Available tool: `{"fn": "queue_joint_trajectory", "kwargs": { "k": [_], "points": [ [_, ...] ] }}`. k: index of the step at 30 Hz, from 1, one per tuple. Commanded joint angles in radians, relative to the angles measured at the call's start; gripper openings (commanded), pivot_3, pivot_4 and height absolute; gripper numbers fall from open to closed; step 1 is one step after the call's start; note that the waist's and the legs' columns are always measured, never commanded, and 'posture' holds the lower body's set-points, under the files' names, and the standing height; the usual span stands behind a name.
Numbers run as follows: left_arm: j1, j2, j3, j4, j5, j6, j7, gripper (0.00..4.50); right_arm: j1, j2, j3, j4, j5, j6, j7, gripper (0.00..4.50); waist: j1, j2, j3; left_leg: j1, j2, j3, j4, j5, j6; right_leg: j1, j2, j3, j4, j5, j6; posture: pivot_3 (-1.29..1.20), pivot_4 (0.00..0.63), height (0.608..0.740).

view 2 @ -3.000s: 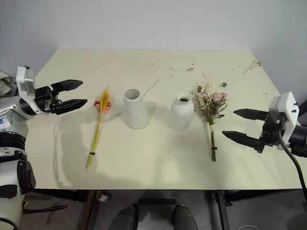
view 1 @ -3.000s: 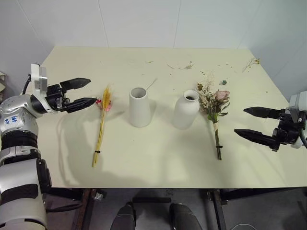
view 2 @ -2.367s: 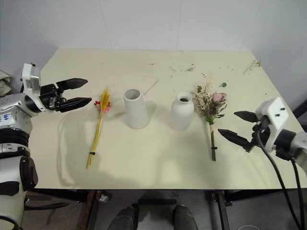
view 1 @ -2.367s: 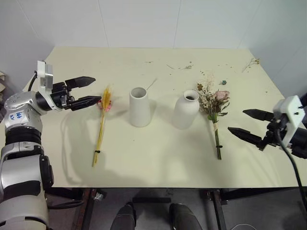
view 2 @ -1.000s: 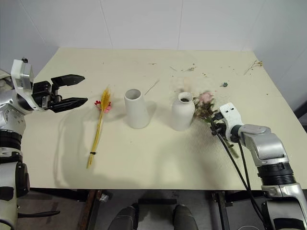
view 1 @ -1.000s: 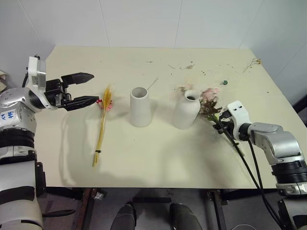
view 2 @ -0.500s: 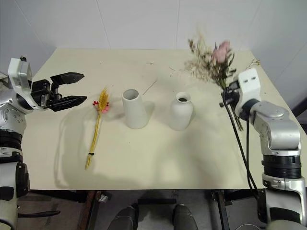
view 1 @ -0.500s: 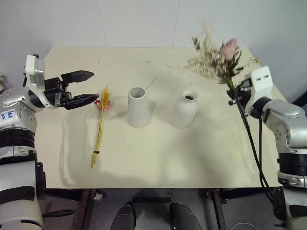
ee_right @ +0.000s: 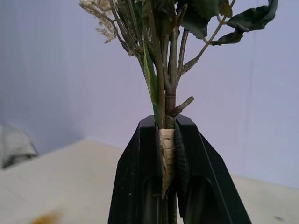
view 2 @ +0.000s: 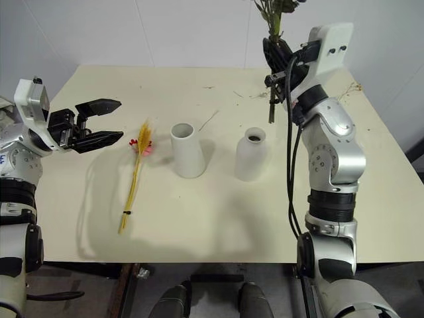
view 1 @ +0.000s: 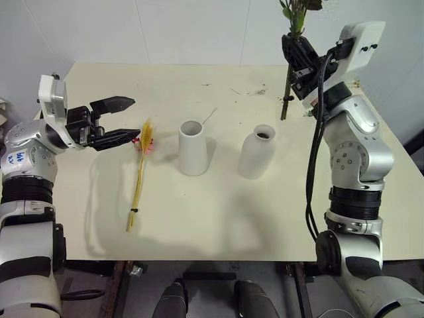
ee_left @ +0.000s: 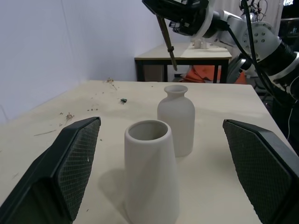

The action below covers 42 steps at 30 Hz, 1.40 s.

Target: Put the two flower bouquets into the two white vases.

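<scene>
One slip risk: right gripper (view 1: 296, 58) clamps the rose bouquet (ee_right: 161, 60) stems above the narrow-necked vase (view 1: 256, 152); they might miss. Left gripper (view 1: 122, 120) gapes empty.

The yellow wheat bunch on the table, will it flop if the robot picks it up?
Probably a little: the wheat bunch is long and thin, tied only near its bottom end. It looks light. Its dry stalks might snap if squeezed hard.

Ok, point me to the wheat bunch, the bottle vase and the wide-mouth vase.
wheat bunch (view 1: 140, 179): left eye view, middle of the yellow stalks.
bottle vase (view 1: 256, 156): left eye view, rounded body.
wide-mouth vase (view 1: 193, 152): left eye view, side wall.
</scene>
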Motion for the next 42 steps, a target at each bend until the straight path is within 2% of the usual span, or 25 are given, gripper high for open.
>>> {"fn": "queue_joint_trajectory", "kwargs": {
  "k": [1, 17, 34, 42],
  "points": [
    [-0.007, 0.019, -0.002, -0.037, -0.037, 0.007, -0.112, 4.5, -0.028, 0.021, -0.001, -0.031, 0.03, -0.041, -0.008, 0.04, 0.0, 0.0, 0.0, 0.0, 0.0, 0.0, 0.0, 0.0, 0.0, 0.0, 0.0, 0.0, 0.0, 0.0, 0.0, 0.0, 0.15, 0.74],
    [0.005, 0.04, -0.005, -0.056, -0.052, 0.017, -0.112, 4.5, 0.062, 0.085, 0.024, 0.064, 0.018, -0.164, 0.004, 0.04, -0.002, 0.0, 0.0, 0.0, 0.0, 0.0, -0.001, 0.0, 0.0, -0.001, 0.0, 0.0, 0.0, 0.0, 0.0, 0.0, 0.15, 0.74],
    [0.008, 0.041, -0.001, -0.064, -0.051, 0.025, -0.112, 4.5, 0.203, 0.138, 0.057, 0.019, 0.028, -0.227, 0.011, 0.04, -0.003, 0.0, 0.0, 0.0, 0.001, 0.0, -0.001, 0.0, 0.0, -0.001, 0.001, 0.0, 0.0, 0.0, -0.001, 0.0, 0.15, 0.74],
    [-0.004, 0.045, 0.019, -0.05, -0.062, 0.033, -0.112, 4.5, 0.259, 0.12, 0.066, -0.074, 0.043, -0.194, 0.012, 2.63, -0.003, 0.0, 0.0, 0.0, 0.001, 0.0, -0.001, 0.0, 0.0, -0.001, 0.001, 0.0, -0.001, 0.0, -0.001, 0.0, 0.15, 0.74]
  ]
}}
